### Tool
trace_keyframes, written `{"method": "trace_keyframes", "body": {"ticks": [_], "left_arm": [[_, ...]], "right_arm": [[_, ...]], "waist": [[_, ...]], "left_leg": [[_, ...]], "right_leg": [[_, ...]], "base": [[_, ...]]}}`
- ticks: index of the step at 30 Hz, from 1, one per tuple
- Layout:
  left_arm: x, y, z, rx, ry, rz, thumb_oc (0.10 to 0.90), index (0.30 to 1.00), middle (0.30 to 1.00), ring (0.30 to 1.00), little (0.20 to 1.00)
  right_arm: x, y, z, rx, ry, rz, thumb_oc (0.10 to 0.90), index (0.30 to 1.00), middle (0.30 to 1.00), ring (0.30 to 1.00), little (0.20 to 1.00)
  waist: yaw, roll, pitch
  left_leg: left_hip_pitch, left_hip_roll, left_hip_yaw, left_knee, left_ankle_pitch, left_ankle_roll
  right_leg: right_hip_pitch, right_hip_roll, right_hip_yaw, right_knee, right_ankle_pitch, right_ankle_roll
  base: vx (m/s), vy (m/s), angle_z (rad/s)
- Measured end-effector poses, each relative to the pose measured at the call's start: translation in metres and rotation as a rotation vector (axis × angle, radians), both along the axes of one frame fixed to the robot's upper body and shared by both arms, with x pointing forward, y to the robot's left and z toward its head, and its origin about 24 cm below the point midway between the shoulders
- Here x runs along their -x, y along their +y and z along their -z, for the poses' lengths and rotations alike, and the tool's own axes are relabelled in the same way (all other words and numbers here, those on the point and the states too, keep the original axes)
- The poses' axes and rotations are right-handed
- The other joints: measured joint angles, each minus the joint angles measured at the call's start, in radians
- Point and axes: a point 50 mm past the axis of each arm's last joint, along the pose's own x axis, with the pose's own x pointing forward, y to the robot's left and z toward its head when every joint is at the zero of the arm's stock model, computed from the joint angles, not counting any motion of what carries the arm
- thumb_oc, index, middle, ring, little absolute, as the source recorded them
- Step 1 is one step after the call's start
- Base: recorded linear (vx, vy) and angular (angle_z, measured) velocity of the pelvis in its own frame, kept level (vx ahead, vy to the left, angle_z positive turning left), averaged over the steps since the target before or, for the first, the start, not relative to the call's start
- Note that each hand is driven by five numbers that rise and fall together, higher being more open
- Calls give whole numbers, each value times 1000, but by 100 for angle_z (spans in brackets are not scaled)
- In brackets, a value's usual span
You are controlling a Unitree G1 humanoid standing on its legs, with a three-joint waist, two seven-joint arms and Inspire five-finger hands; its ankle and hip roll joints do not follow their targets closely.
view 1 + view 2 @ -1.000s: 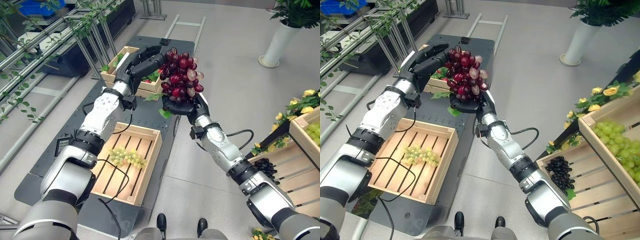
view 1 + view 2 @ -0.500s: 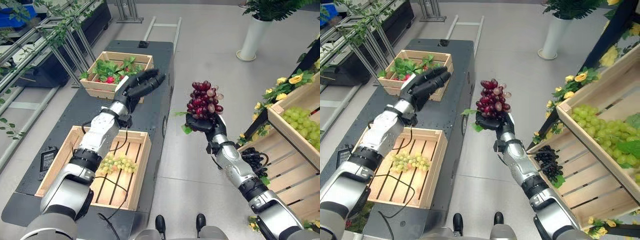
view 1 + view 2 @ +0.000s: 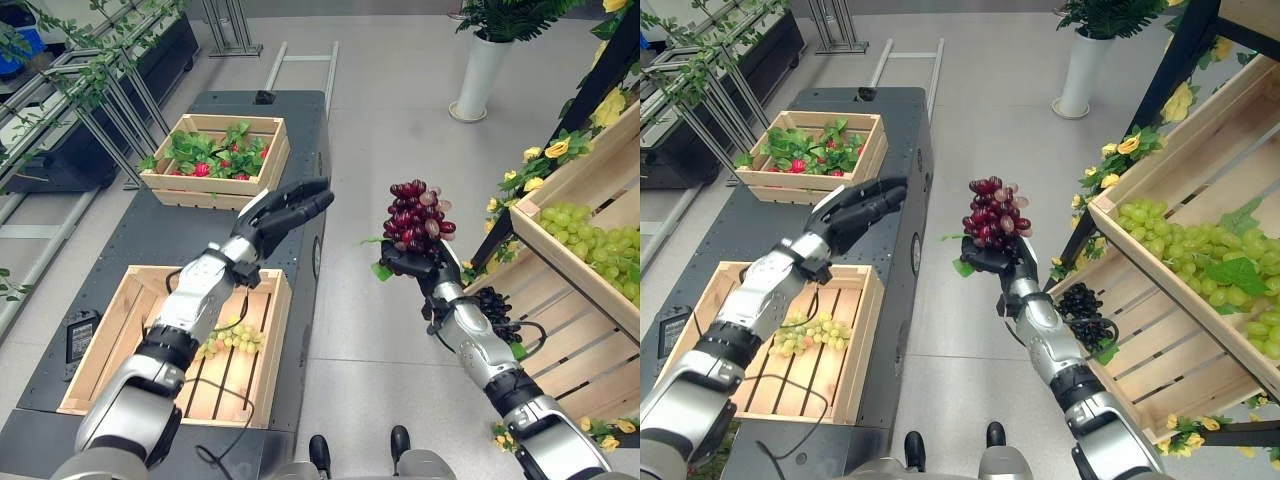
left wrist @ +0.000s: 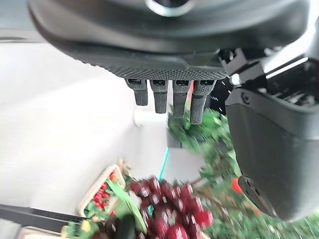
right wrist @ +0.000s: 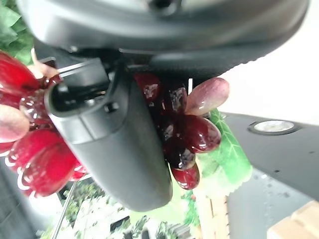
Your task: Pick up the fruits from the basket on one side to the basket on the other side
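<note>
Red grapes (image 3: 414, 212) sit upright in the right hand (image 3: 408, 260), whose fingers curl under the bunch, over the floor between the dark cart and the slanted shelf. The bunch looks light but loose and knobbly, so cupping it from below seems safest. The left hand (image 3: 283, 208) hangs empty, fingers straight and apart.

From the right eye: green grapes (image 3: 810, 333) lie in the near crate (image 3: 862, 340); the far crate (image 3: 868, 160) holds leaves and red fruit; the shelf bin (image 3: 1140, 245) holds green grapes; black grapes (image 3: 1083, 305) lie below.

Right wrist: the thumb (image 5: 119, 134) presses the berries.
</note>
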Motion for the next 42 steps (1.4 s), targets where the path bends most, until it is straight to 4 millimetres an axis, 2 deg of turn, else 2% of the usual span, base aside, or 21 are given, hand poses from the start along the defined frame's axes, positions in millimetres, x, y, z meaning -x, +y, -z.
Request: {"method": "trace_keyframes", "body": {"ticks": [3, 5, 9, 12, 16, 22, 26, 29, 33, 36, 39, 42], "left_arm": [[20, 17, 41, 26, 118, -164, 800, 900, 900, 900, 900], [30, 24, 58, 46, 171, -222, 800, 900, 900, 900, 900], [63, 30, 98, 168, 275, -389, 800, 900, 900, 900, 900], [78, 25, 118, 222, 310, -487, 800, 900, 900, 900, 900], [89, 20, 128, 232, 319, -518, 800, 900, 900, 900, 900], [89, 18, 124, 99, 254, -540, 800, 900, 900, 900, 900], [88, 14, 124, 40, 246, -535, 800, 900, 900, 900, 900], [85, 9, 116, -11, 196, -509, 800, 900, 900, 900, 900], [77, 7, 103, -23, 130, -498, 800, 900, 900, 900, 900], [58, 2, 84, -28, 57, -493, 800, 900, 900, 900, 900], [32, -3, 52, -21, -51, -474, 800, 900, 900, 900, 900], [18, -8, 33, 1, -108, -469, 800, 900, 900, 900, 900]], "right_arm": [[18, -16, 27, -7, 89, 50, 400, 300, 300, 300, 300], [28, -23, 39, -6, 135, 69, 400, 300, 300, 300, 300], [63, -36, 76, -13, 267, 118, 400, 300, 300, 300, 300], [82, -41, 91, -7, 331, 138, 400, 300, 300, 300, 300], [92, -44, 97, -9, 360, 152, 400, 300, 300, 300, 300], [98, -67, 97, -34, 355, 264, 400, 300, 300, 300, 300], [99, -74, 96, -38, 347, 301, 400, 300, 300, 300, 300], [99, -78, 94, -36, 323, 319, 400, 300, 300, 300, 300], [91, -82, 87, -23, 289, 330, 400, 300, 300, 300, 300], [70, -88, 68, -17, 221, 359, 400, 300, 300, 300, 300], [32, -94, 34, -9, 104, 385, 400, 300, 300, 300, 300], [10, -93, 9, -14, 10, 407, 400, 300, 300, 300, 300]], "waist": [[-1, -7, -4], [0, -9, -5], [3, -17, -20], [1, -27, -33], [-12, -47, -47], [-17, -54, -52], [-20, -57, -50], [-19, -61, -43], [-18, -64, 32], [-19, -59, 125], [-18, -56, 246], [-21, -48, 281]], "left_leg": [[0, 0, 1, 0, -1, 0], [0, 0, 3, 0, -1, 0], [-2, 1, 19, 0, -8, -3], [-10, 0, 34, 0, -9, 0], [-16, 1, 48, -1, -13, -3], [-32, 0, 80, 0, -13, 5], [-40, -1, 90, 0, -14, 6], [-75, 0, 93, 0, -10, 1], [-93, 3, 105, 1, -3, -1], [-175, 3, 107, 58, -4, 7], [-284, 26, 105, 223, -66, 9], [-398, 54, 69, 404, -149, 2]], "right_leg": [[-2, 0, 2, 0, 0, 1], [-4, 0, 2, 0, 1, 1], [-17, 0, 12, -1, 1, 2], [-32, 0, 28, -1, 5, 3], [-45, 1, 35, -4, 6, 4], [-73, 0, 54, 1, 26, 5], [-85, 0, 55, 2, 31, 4], [-124, -1, 57, 6, 36, 5], [-151, -1, 58, 13, 41, 5], [-229, -2, 60, 56, 47, 0], [-310, 1, 53, 150, 37, -17], [-405, 14, 41, 271, -5, -32]], "base": [[0, 0, 0], [50, -5, -2], [27, -3, -12], [-17, 0, -16], [9, 11, -12], [12, 13, -14], [-68, 11, -9], [-55, -7, -5], [-115, -16, -9], [-246, -17, -2], [-149, -13, -9], [-101, -16, -18]]}}
